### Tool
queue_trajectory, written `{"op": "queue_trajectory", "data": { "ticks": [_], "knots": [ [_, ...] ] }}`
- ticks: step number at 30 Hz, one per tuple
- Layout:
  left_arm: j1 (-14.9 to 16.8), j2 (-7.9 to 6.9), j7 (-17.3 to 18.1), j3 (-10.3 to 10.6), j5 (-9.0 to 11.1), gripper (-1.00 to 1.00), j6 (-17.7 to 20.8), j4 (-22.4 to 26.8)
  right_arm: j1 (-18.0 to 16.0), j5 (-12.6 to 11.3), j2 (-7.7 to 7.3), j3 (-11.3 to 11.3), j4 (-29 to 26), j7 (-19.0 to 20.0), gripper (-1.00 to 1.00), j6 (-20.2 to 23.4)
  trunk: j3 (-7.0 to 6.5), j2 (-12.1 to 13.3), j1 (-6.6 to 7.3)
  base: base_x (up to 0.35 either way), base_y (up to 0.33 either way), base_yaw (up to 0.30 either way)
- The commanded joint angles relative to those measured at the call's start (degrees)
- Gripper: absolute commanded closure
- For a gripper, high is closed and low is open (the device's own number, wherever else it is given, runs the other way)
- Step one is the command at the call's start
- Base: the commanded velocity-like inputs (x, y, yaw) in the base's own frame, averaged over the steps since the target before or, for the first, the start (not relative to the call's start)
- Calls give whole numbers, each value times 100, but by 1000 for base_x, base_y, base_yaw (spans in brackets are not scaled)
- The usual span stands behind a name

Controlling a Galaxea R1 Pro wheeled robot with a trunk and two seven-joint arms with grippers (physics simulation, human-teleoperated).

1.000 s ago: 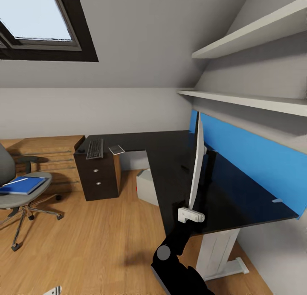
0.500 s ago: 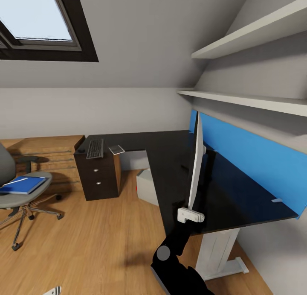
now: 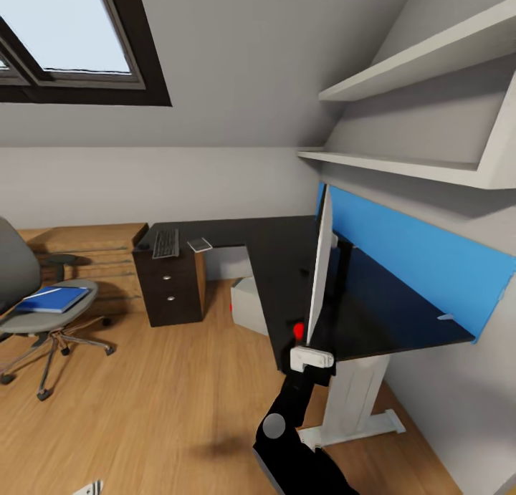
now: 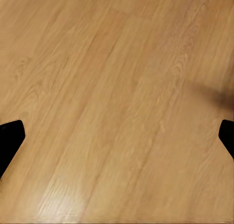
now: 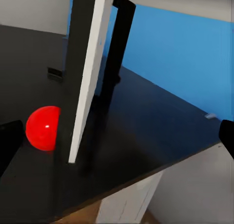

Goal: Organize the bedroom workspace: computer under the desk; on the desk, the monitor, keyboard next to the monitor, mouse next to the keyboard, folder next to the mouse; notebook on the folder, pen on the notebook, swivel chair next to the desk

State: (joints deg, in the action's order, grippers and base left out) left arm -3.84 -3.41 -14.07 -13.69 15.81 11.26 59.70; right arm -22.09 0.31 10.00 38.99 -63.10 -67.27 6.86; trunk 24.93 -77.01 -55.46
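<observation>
Right claw (image 3: 310, 357), fingers spread wide, sits at the desk (image 3: 287, 266) edge just below the upright, edge-on monitor (image 3: 319, 266) (left claw also wide).

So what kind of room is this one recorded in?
Likely an attic bedroom or study corner: a skylight in a sloped ceiling, a black L-shaped desk with a monitor, and a swivel chair.

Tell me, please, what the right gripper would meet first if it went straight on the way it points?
Probably the monitor, seen edge-on just ahead of the right gripper over the desk; depth is hard to judge.
</observation>
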Motion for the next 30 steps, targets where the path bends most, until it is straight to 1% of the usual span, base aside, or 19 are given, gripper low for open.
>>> {"op": "queue_trajectory", "data": {
  "ticks": [1,8,11,12,13,15,16,17,18,19,20,22,24,25,26,27,28,29,30],
  "knots": [
    [-3,-2,-29,7,54,-100,26,15,-6,4,0,11,0,-17,-100,57,5,-4,3,-334,0,0],
    [-3,-5,-40,7,54,-100,26,-15,-6,-1,0,-21,-11,35,-100,-4,5,-4,3,-310,-77,0],
    [-3,-10,-43,7,48,-100,26,-102,-6,2,0,-77,-23,390,-100,-368,5,-4,3,-160,-290,0],
    [-3,-10,-43,7,47,-100,26,-107,-6,2,0,-87,-26,452,-100,-416,5,-4,3,-90,-317,0],
    [-3,-11,-41,7,46,-100,26,-116,-6,-2,-14,-121,-55,665,-100,-518,5,-4,3,-46,-331,0],
    [-3,-9,-39,8,46,-100,26,-123,-6,-18,-123,-141,-115,839,-100,-561,5,-4,3,-33,-335,0],
    [-3,-7,-37,11,46,-100,26,-130,-6,-68,-268,-156,-215,1066,-100,-598,5,-4,3,-19,-339,0],
    [-3,-6,-37,12,45,-100,26,-132,-6,-120,-353,-161,-275,1203,-100,-618,5,-4,3,-15,-341,0],
    [-3,-4,-36,13,45,-100,26,-136,-6,-292,-534,-170,-403,1520,-100,-658,5,-4,3,-10,-342,0],
    [-3,-4,-35,14,45,-100,26,-138,-6,-410,-625,-175,-467,1693,-100,-674,5,-4,3,-8,-343,0],
    [-3,-7,-35,14,45,-100,26,-141,-6,-706,-815,-187,-601,2059,-100,-697,5,-4,3,-5,-344,0],
    [-3,-7,-35,15,45,-100,26,-160,-6,-1450,-1234,-253,-833,2852,-100,-713,5,-4,3,-3,-345,0],
    [-3,-9,-35,15,45,-100,26,-181,-9,-1849,-1434,-356,-897,3241,-100,-705,5,-4,3,-1,-345,0],
    [-3,-8,-34,15,45,-100,26,-196,-14,-2232,-1588,-517,-936,3573,-100,-650,5,-4,3,-1,-339,0],
    [-3,-6,-34,15,45,-100,26,-205,-21,-2600,-1681,-732,-949,3808,-100,-501,5,-4,3,-1,-298,0],
    [-3,-5,-34,15,45,-100,26,-211,-30,-2928,-1730,-980,-926,3962,-100,-295,5,-4,3,0,-216,0],
    [-3,0,-31,20,41,-100,26,-215,-62,-3242,-1709,-1315,-798,4100,-100,-65,5,-4,3,0,-110,0],
    [-3,3,-28,22,41,-100,26,-218,-175,-3363,-1658,-1536,-563,4172,-100,-22,5,-4,3,0,-57,0],
    [-3,4,-28,22,42,-100,26,-219,-227,-3377,-1644,-1583,-472,4186,-100,-52,5,-4,3,0,-45,0]
  ]
}}
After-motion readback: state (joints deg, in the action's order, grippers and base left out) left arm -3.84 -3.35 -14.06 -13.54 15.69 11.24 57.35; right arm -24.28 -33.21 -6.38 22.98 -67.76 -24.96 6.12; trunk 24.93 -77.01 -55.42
